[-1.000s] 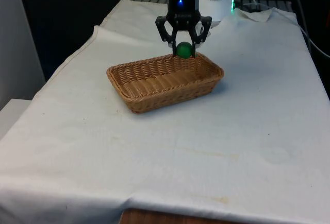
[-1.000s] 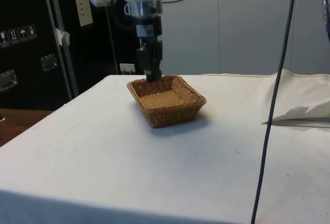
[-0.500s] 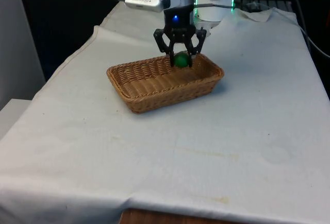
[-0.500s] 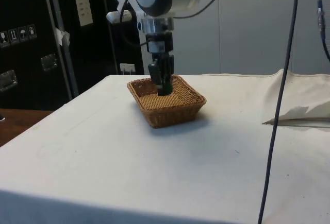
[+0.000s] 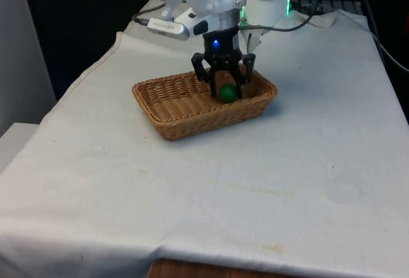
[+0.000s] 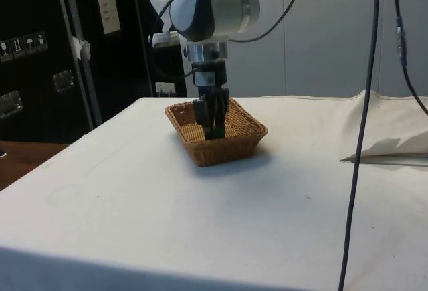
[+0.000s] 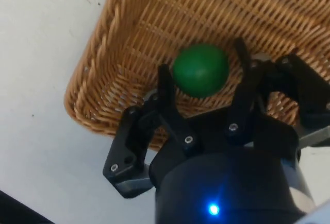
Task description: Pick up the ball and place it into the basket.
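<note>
Inside the basket: black two-finger gripper (image 5: 223, 91) lowered into the front view's right-hand end of the oblong woven wicker basket (image 5: 167, 102), tips below rim level.
Ball: small round green ball (image 7: 200, 71) between the fingers (image 7: 166, 86), over the woven floor near one short wall; also seen as a green spot in the front view (image 5: 227, 92).
Jaws: narrowly parted, slightly wider than the ball, with a gap beside it; hold looks already loosened, though contact on the far finger is partly hidden.
Height: cannot tell whether the ball touches the basket floor or hangs just above it; side view places the fingertips deep in the basket (image 6: 215, 130).
Step in hand: release, judged from the ball already sitting well within the walls.
Doing it well: open the jaws slowly and evenly, so neither finger flicks the ball sideways; open only a little, since the short wall stands close beside one finger.
Risk: round ball likely to roll on the ribbed weave once freed; low drop keeps it from bouncing over the rim.
After release: rise straight up, clear of the rim, without dragging the light basket across the white-clothed surface (image 5: 307, 163).
</note>
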`<state>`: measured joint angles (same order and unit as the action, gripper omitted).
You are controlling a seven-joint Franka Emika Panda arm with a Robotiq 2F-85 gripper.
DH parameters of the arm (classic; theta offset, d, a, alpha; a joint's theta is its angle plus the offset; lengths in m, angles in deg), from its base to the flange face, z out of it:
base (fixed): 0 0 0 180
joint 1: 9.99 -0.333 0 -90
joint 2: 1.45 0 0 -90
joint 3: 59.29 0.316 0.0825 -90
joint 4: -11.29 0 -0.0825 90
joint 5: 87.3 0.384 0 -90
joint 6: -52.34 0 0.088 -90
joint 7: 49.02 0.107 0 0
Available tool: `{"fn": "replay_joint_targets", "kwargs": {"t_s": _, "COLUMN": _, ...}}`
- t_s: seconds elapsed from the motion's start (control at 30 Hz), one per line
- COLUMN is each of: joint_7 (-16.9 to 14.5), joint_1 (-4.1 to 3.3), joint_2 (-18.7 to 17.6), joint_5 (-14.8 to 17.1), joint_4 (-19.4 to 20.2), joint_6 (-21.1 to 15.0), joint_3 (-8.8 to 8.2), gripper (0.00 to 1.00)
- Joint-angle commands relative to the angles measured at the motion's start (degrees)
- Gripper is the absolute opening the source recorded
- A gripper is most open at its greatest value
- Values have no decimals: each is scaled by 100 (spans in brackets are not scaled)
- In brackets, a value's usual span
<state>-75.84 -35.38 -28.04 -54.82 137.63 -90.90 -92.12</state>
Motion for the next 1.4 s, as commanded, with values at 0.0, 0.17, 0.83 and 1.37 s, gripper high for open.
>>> {"fn": "replay_joint_targets", "kwargs": {"t_s": 0.0, "joint_7": -86, "joint_1": 46, "joint_2": -11, "joint_5": 132, "joint_4": -11, "joint_6": -40, "joint_3": 57, "gripper": 34}}
{"fn": "replay_joint_targets", "kwargs": {"t_s": 0.17, "joint_7": -138, "joint_1": 40, "joint_2": -63, "joint_5": 235, "joint_4": -29, "joint_6": -40, "joint_3": 52, "gripper": 77}}
{"fn": "replay_joint_targets", "kwargs": {"t_s": 0.83, "joint_7": 315, "joint_1": -138, "joint_2": 481, "joint_5": -160, "joint_4": 138, "joint_6": 69, "joint_3": -57, "gripper": 100}}
{"fn": "replay_joint_targets", "kwargs": {"t_s": 1.37, "joint_7": 1341, "joint_1": -201, "joint_2": 1243, "joint_5": -917, "joint_4": 212, "joint_6": 86, "joint_3": 304, "gripper": 100}}
